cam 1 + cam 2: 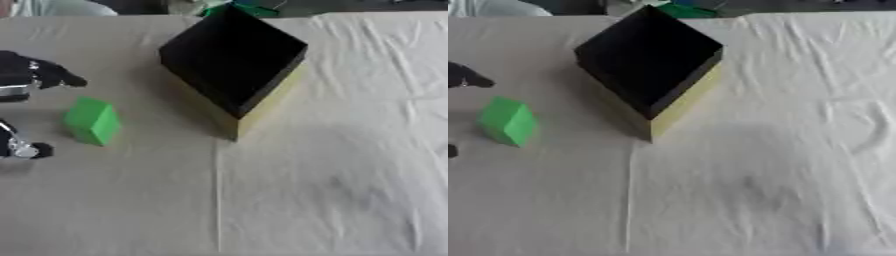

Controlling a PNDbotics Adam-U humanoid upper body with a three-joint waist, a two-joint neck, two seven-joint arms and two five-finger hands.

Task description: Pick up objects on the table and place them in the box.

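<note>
A green block (91,121) stands on the cloth-covered table at the left. My left hand (26,75) comes in from the left edge, a little to the left of the block and apart from it; its fingers spread above and below the block's level, with nothing in them. A box (234,60) with a black inside and yellow outer walls sits at the middle back, one corner toward me; its inside looks dark and I see nothing in it. My right hand shows in neither view.
A wrinkled off-white cloth (332,165) covers the table, with a fold line running down the middle front. Beyond the far edge lie something green (682,10) and part of a person's pale sleeve (61,7).
</note>
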